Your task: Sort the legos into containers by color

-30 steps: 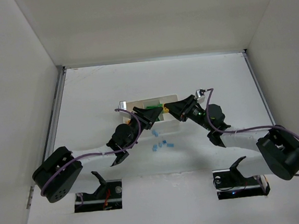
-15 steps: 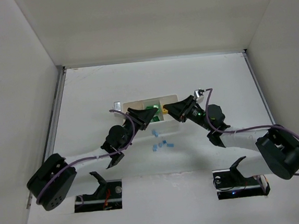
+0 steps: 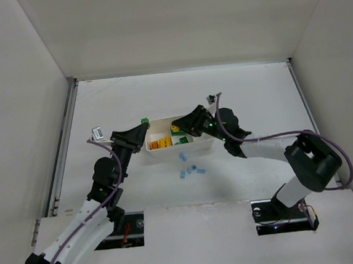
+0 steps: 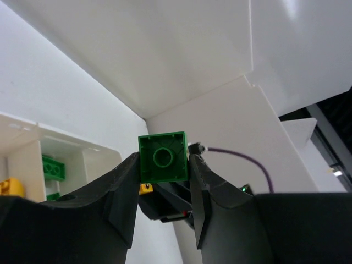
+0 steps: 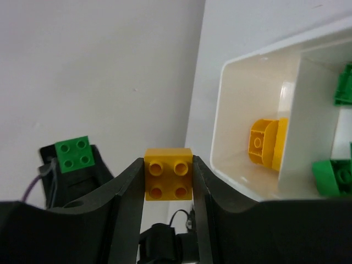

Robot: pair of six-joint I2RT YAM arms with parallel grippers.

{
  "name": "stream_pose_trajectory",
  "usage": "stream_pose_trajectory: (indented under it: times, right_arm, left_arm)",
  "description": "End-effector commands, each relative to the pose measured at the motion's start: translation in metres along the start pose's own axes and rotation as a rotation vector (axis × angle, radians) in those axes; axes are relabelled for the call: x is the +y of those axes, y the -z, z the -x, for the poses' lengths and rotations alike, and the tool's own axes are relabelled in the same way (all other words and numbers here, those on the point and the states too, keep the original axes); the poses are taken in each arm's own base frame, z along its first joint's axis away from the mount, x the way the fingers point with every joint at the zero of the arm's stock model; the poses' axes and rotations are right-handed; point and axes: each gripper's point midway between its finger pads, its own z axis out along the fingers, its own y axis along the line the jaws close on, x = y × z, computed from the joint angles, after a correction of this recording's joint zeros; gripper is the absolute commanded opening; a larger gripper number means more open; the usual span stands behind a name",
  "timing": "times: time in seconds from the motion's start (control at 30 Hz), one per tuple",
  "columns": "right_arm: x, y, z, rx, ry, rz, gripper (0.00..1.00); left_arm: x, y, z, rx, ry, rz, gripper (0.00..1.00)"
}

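Note:
The white tray (image 3: pixel 203 143) lies mid-table. Its left compartment holds yellow-orange bricks (image 3: pixel 159 144), and its middle one holds green bricks (image 3: pixel 181 139). My left gripper (image 3: pixel 142 125) is shut on a green brick (image 3: pixel 144 120) at the tray's far left corner; the left wrist view shows that brick (image 4: pixel 162 157) between the jaws (image 4: pixel 163 165). My right gripper (image 3: pixel 180 126) is shut on a yellow-orange brick (image 3: pixel 175 129) over the tray's middle compartment. The right wrist view shows it (image 5: pixel 168 174) in the gripper (image 5: pixel 168 165), just left of the tray (image 5: pixel 242 71). Several light blue bricks (image 3: pixel 189 169) lie on the table in front of the tray.
White walls enclose the table on the left, back and right. A metal rail (image 3: pixel 63 148) runs along the left edge. The purple cable (image 3: pixel 270 137) loops off my right arm. The left gripper's green brick (image 5: pixel 74 154) also shows in the right wrist view.
My left arm has swung left with the green brick, off the tray's middle to its far left corner. My right gripper has moved left over the tray with the yellow-orange brick.

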Motion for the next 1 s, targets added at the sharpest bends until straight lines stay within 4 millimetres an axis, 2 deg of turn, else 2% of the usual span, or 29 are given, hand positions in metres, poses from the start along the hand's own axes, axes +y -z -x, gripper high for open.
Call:
stream_pose_trajectory:
  times: [0.0,0.17,0.23,0.33,0.5,0.6,0.7,0.77,0.83,0.97]
  right_arm:
    - [-0.006,-0.027,-0.008,0.022,0.126,-0.085,0.28]
    - [-0.022,-0.055,-0.016,0.025,0.193,-0.192,0.31]
    - [-0.024,-0.062,-0.019,0.029,0.212,-0.213,0.37]
    - [-0.022,-0.07,-0.021,0.035,0.232,-0.222,0.54]
    - [-0.013,-0.069,-0.014,0.015,0.257,-0.222,0.65]
    - [-0.006,-0.052,-0.003,-0.029,0.262,-0.199,0.63]
    - [-0.005,-0.021,0.022,-0.113,0.276,-0.191,0.49]
    - [-0.008,0.0,0.032,-0.148,0.292,-0.197,0.35]
    - [-0.017,0.019,0.037,-0.168,0.313,-0.219,0.23]
    - [-0.035,0.052,0.032,-0.172,0.361,-0.258,0.19]
  left_arm:
    - [0.01,0.005,0.002,0.028,-0.123,0.078,0.1]
    - [0.024,0.011,0.004,0.028,-0.164,0.133,0.1]
    - [0.024,0.011,0.006,0.025,-0.181,0.142,0.1]
    - [0.023,0.01,0.009,0.019,-0.204,0.145,0.1]
    - [0.023,0.006,0.008,0.028,-0.225,0.156,0.1]
    - [0.026,0.002,0.002,0.048,-0.242,0.173,0.1]
    - [0.028,-0.007,-0.012,0.094,-0.261,0.185,0.1]
    - [0.029,-0.015,-0.026,0.138,-0.29,0.192,0.1]
    - [0.027,-0.025,-0.045,0.193,-0.327,0.196,0.11]
    - [0.028,-0.045,-0.083,0.303,-0.44,0.213,0.12]
